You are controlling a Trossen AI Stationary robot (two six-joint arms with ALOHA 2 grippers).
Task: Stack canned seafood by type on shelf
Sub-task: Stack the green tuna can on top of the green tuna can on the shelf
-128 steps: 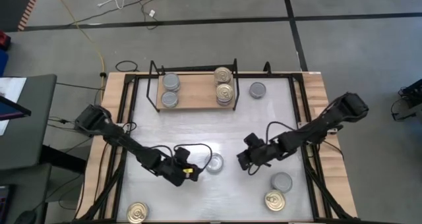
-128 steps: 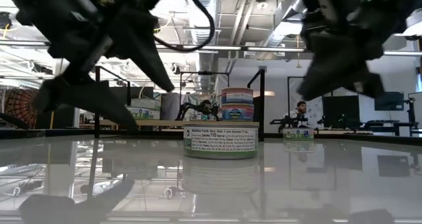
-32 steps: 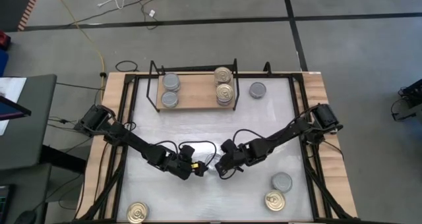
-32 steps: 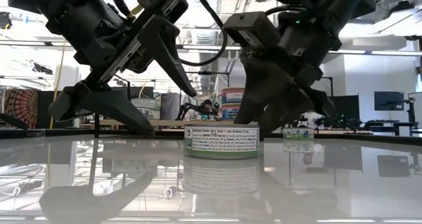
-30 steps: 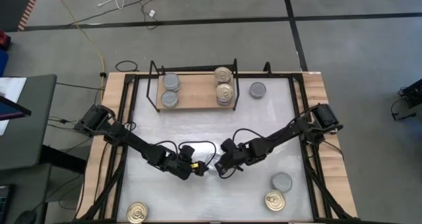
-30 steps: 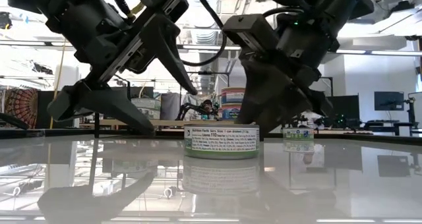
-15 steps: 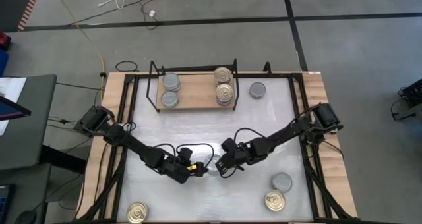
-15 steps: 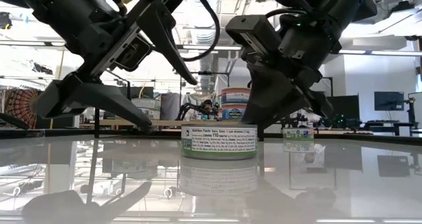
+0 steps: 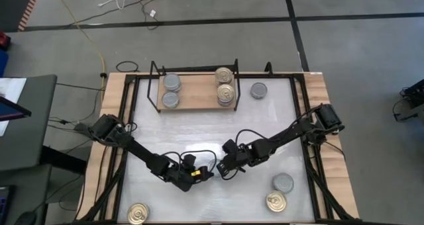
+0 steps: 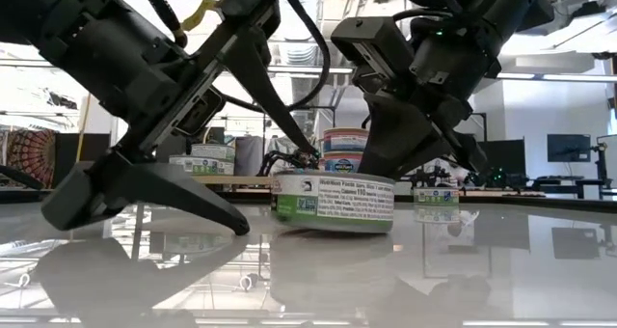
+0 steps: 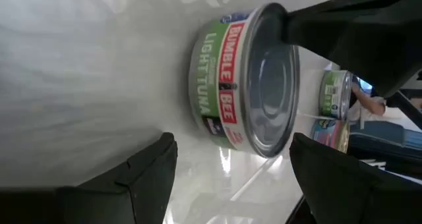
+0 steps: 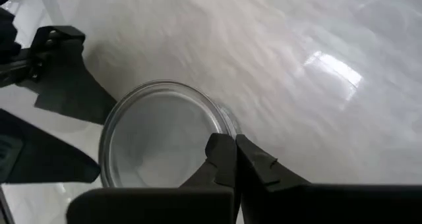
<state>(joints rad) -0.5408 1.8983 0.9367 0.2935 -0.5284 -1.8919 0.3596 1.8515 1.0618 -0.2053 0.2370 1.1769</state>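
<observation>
A grey-topped tuna can (image 11: 247, 79) stands on the white table, mid-table near the front. My right gripper (image 12: 229, 145) is shut, with its tips at the can's rim. My left gripper (image 9: 201, 174) is open just left of the can, one finger (image 10: 183, 198) low by the table and the other (image 10: 280, 106) above; in the left wrist view both fingers stop short of the can. The shelf (image 9: 195, 100) at the far side carries grey cans (image 9: 171, 91) on its left and gold cans (image 9: 225, 84) on its right. My right gripper sets its shut fingertips (image 12: 224, 148) on the can's top rim (image 12: 214, 118), on the side toward that arm. The fingers slant down from above and from the table's right. The can's left edge is tipped up off the table.
A loose grey can (image 9: 258, 90) sits right of the shelf. A gold can (image 9: 138, 214) lies at the near left. A grey can (image 9: 283, 182) and a gold can (image 9: 276, 201) lie at the near right. Black frame rails run along the table's sides.
My left gripper has sunk toward the table, moved closer to the can and rolled, so one finger now lies low beside the can. The can has shifted slightly on the table. My right arm has moved across and down to the can.
</observation>
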